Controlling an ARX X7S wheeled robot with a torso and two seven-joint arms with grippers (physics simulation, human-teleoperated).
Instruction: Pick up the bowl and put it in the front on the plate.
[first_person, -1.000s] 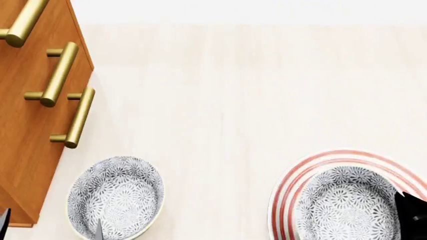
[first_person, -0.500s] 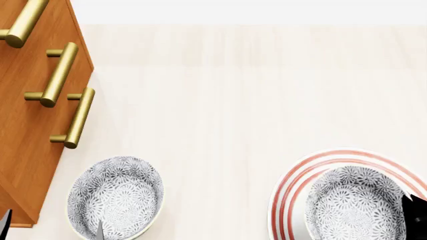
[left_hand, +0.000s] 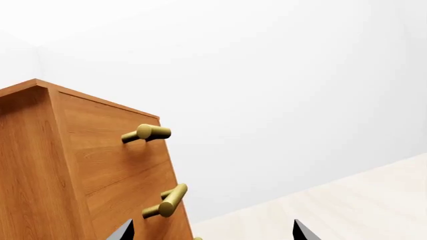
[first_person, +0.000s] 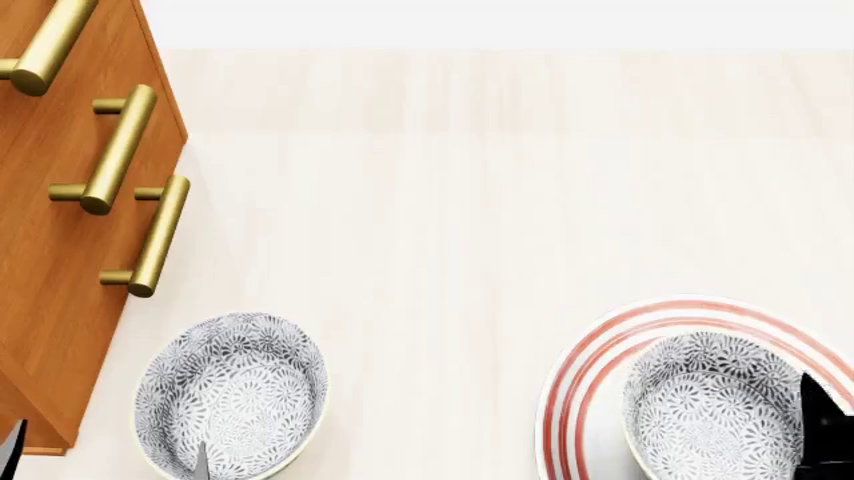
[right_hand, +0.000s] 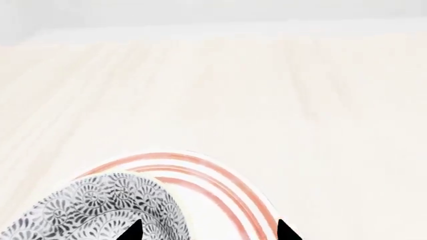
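— Where was the bowl?

— On the plate, its rim between my right gripper's fingertips; I couldn't tell whether they were pinching it.

— And your left gripper?

— Its fingers were spread apart with nothing between them, beside the wooden cabinet, just over a second bowl.

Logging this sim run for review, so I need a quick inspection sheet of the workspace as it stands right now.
Surface: pale wood tabletop, bare in the middle.
Job's things: bowl sits over the plate; whether it rests on it cannot be told.
Clutter: second patterned bowl near the cabinet.
Grippers: right gripper straddles the bowl's rim, grip unclear; left gripper open, holding nothing.
Cables: nothing seen.
Surroundings: wooden cabinet with brass handles; plain white wall.
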